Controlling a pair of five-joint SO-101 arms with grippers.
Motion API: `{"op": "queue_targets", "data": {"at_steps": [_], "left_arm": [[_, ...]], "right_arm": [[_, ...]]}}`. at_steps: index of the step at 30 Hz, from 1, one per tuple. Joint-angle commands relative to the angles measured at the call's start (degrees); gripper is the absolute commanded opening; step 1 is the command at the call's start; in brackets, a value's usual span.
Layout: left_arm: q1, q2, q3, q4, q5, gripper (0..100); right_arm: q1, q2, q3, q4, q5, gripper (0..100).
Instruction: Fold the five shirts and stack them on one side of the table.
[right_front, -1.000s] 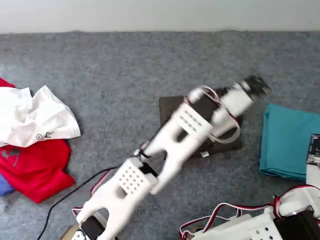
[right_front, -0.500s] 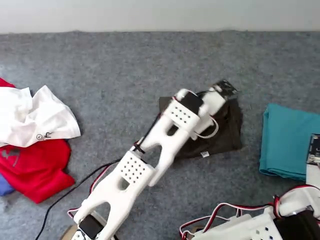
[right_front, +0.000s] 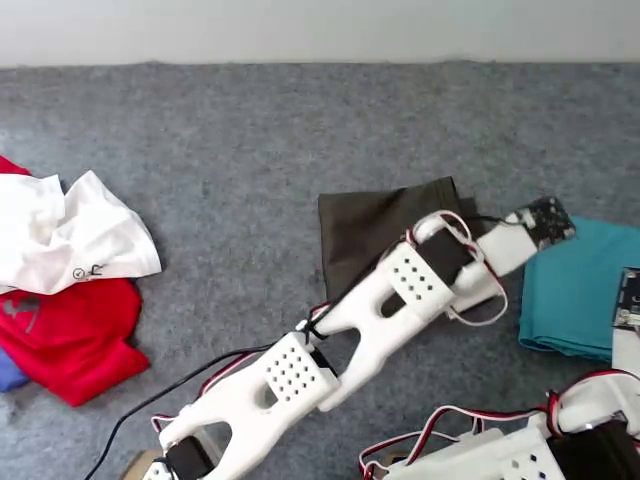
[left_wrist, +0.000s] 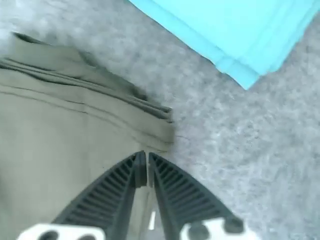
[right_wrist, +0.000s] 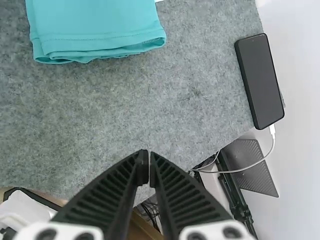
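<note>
Grey mat (right_front: 250, 150): olive shirt (right_front: 370, 225) lies slightly askew.

Grey felt table cover (right_front: 240, 130), black phone (right_wrist: 259, 80) at its edge, white cable (right_wrist: 273, 142) near the phone

On the mottled grey surface (right_front: 230, 150) I see a plain olive-brown shirt (right_front: 365, 225), a bright teal shirt (right_front: 575, 290), a white shirt (right_front: 70, 235) with a small dark mark, a red shirt (right_front: 70, 340), a white arm (right_front: 400, 290) with black ribbed fingers (left_wrist: 117, 187), and a glossy black phone (right_wrist: 259, 80).
</note>
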Motion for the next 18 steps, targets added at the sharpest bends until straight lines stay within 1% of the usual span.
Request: {"op": "queue_targets", "data": {"at_steps": [1, 5, 8, 13, 18], "left_arm": [[-4.48, -5.71, -2.68, 1.14, 0.00, 1], [-10.11, -6.33, -2.68, 1.14, 0.00, 1], [-11.60, -5.71, -1.27, 1.05, 0.00, 1], [-8.88, -1.85, 2.07, 0.00, 0.00, 1], [-3.34, 2.99, 1.98, -2.29, 0.00, 1]], "right_arm": [[0.31, -0.57, -0.18, 1.45, 0.35, 1.5], [0.31, -0.57, -0.18, 1.45, 0.35, 1.5], [0.22, -0.57, -0.18, 1.45, 0.35, 1.5], [0.22, -0.57, -0.18, 1.45, 0.35, 1.5], [0.22, -0.57, -0.18, 1.45, 0.35, 1.5]]}}
